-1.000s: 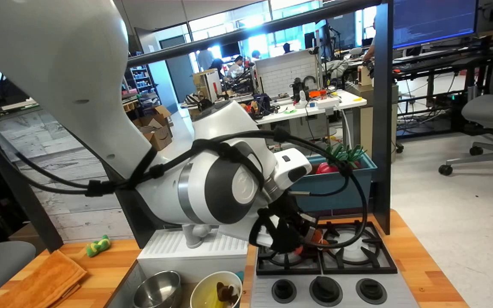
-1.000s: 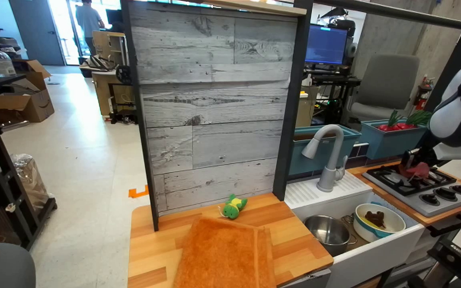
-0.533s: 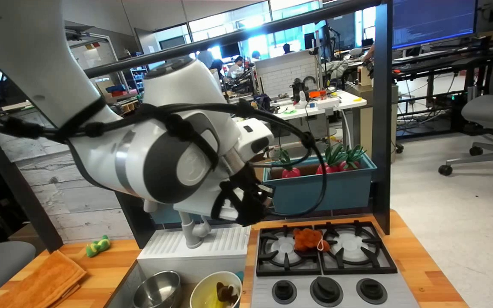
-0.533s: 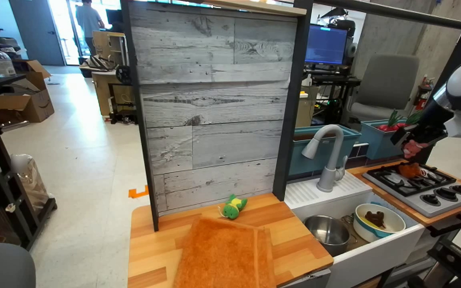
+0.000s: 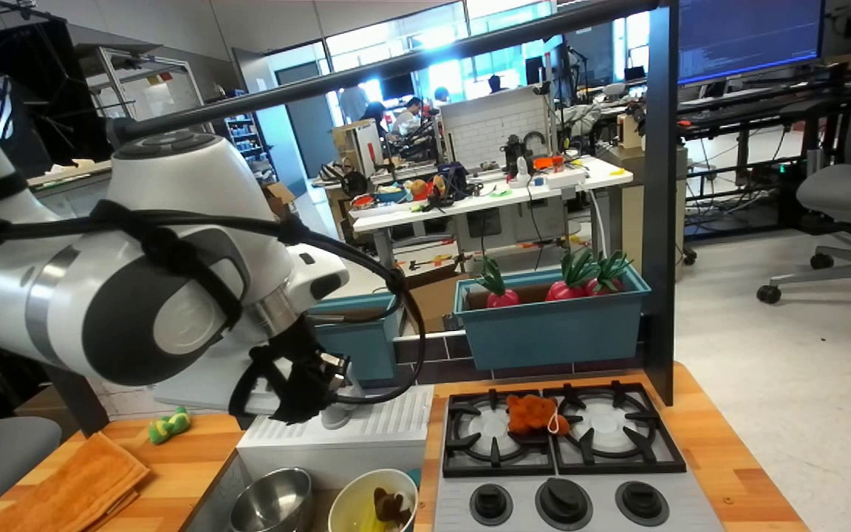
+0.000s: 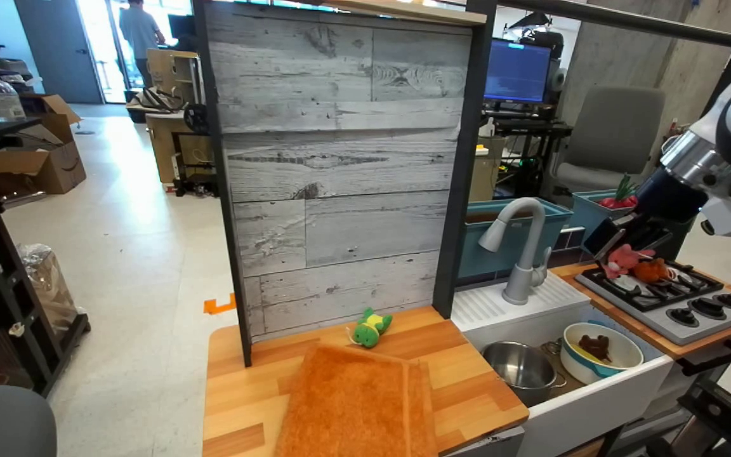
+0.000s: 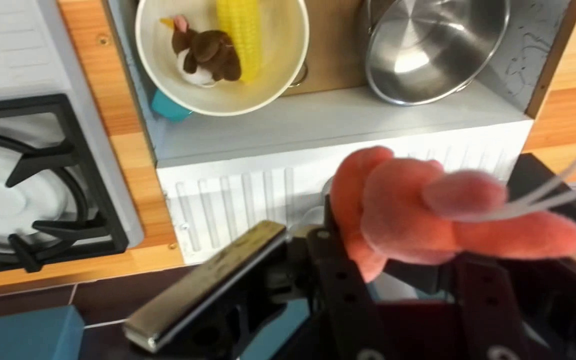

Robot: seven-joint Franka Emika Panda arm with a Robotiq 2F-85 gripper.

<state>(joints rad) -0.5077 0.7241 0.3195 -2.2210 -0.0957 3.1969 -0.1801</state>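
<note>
The pink toy (image 7: pixel 403 215) is up in the air with the hand (image 6: pixel 627 244) clamped on it, far as I can tell, and in the wrist view its long side runs sideways, string (image 7: pixel 525 204) end pointing away from the stove (image 7: pixel 23 60). From that angle it's over the drainboard (image 7: pixel 238 215), with the sink (image 7: pixel 328 115) just beyond: steel pot (image 7: pixel 433 60) pretty much straight across, bowl (image 7: pixel 280 62) with the corn (image 7: pixel 242 37) and brown toy (image 7: pixel 215 52) off toward the stove side.

Wrist view: down into sink (image 7: pixel 328 120). Stove (image 5: pixel 524 486) in both exterior views.
</note>
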